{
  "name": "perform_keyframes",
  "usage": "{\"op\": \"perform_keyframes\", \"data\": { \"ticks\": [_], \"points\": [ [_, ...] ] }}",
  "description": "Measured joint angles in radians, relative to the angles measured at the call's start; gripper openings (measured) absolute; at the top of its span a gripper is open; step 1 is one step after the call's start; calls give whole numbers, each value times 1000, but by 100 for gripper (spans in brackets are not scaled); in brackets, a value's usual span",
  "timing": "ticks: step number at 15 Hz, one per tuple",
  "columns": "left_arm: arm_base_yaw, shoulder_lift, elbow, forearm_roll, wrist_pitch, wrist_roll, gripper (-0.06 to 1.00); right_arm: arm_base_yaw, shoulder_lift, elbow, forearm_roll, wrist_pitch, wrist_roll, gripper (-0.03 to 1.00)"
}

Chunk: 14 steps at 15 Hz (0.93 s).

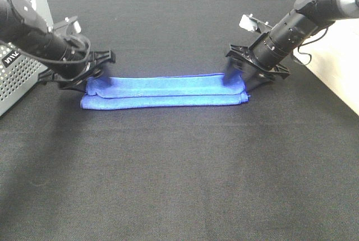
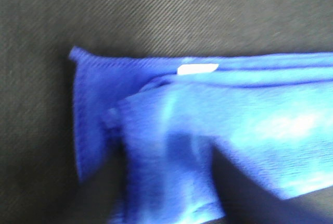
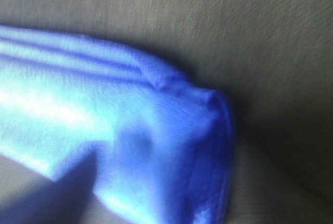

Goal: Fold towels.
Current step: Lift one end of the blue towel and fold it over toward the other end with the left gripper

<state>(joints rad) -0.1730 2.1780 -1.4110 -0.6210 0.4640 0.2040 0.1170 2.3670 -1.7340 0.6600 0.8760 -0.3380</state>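
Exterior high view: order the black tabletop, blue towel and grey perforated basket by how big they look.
1. black tabletop
2. blue towel
3. grey perforated basket, smallest only as seen: the frame edge cuts it off.

Towels: one. A royal-blue towel (image 1: 165, 91), folded into a long strip, lies across the middle of the surface (image 1: 179, 174), closer to its far edge than its near edge. Two folded bands show from above.

Tags: one. A small white tag (image 2: 196, 69) sits on the towel's left end.

Arms: two. The left arm (image 1: 33, 36) comes in from the left edge and the right arm (image 1: 303, 19) from the right edge.

Grippers: two. The left gripper (image 1: 96, 75) is at the towel's left end and the right gripper (image 1: 238, 78) at its right end.

Baskets: one. A perforated grey basket (image 1: 17, 78) stands at the left edge.

Surfaces: one, covered in black cloth.

The right wrist view is partly blurred and adds nothing further to count.
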Motion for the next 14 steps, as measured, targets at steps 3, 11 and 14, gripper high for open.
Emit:
{"op": "perform_keyframes", "data": {
  "ticks": [3,11,14],
  "points": [
    [6,-40,-7,17,19,-26,74,0,-40,-1,-17,71,7,87],
    [56,16,-9,37,96,-83,75,0,-74,-1,-47,145,36,88],
    [29,53,-28,9,72,-33,75,-1,-74,-1,-47,142,37,88]
  ]
}}
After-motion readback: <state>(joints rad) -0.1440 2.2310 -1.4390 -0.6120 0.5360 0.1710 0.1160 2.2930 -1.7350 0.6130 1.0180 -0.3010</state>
